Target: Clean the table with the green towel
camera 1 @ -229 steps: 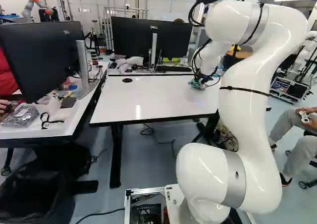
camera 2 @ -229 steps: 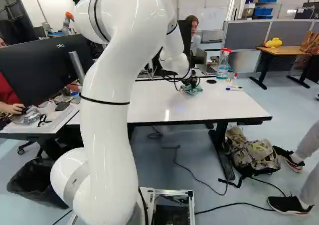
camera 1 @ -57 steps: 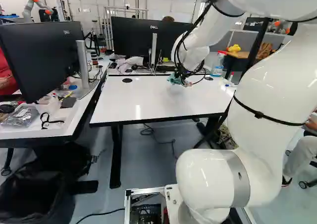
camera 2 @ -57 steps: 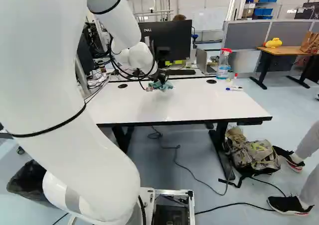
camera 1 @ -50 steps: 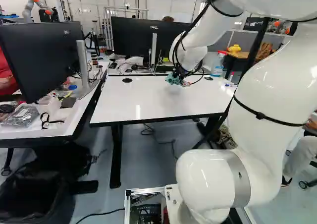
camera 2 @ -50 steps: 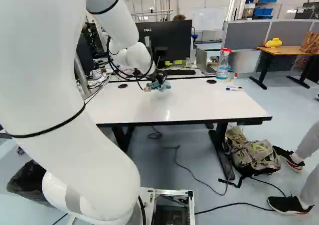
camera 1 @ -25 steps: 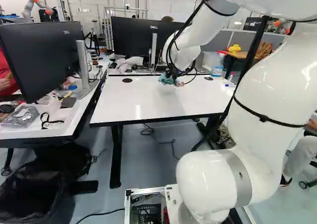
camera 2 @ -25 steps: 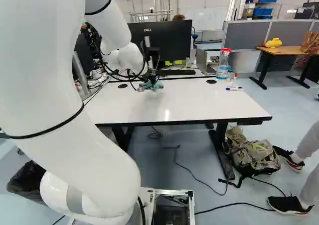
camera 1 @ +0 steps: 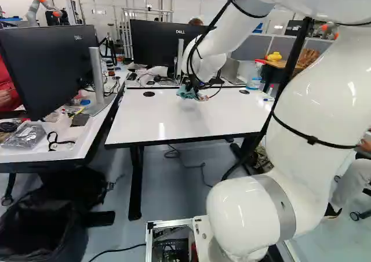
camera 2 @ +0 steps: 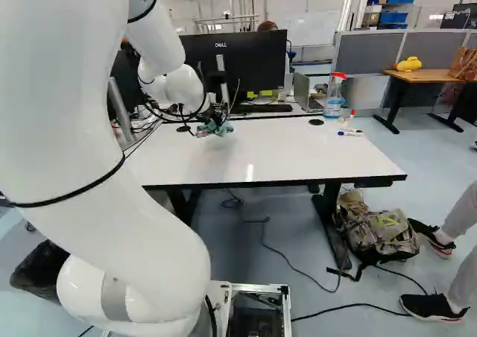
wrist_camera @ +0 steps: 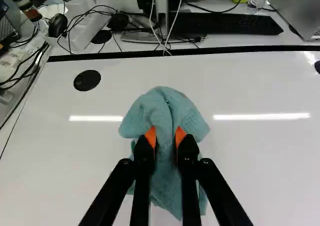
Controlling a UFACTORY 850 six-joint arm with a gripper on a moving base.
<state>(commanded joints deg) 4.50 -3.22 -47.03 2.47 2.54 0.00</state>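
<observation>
Fingers (wrist_camera: 187, 151), wrist view: parted only by the bunched cloth, pinching the green towel (wrist_camera: 167, 103) from both sides; it fans out ahead of & under them, over the white table (wrist_camera: 260, 161). Round black cap (wrist_camera: 87, 80) lies ahead of fingers, off to one side.

L base view: fingers + towel have moved L together vs. earlier pics, i.e. a sideways move along the far strip. Can't tell how hard cloth presses, if at all.

R base view: same shift; spray bottle (camera 2: 334, 97) now well R of fingers. Strip nearer the robot than fingers prob. needs wiping next.
</observation>
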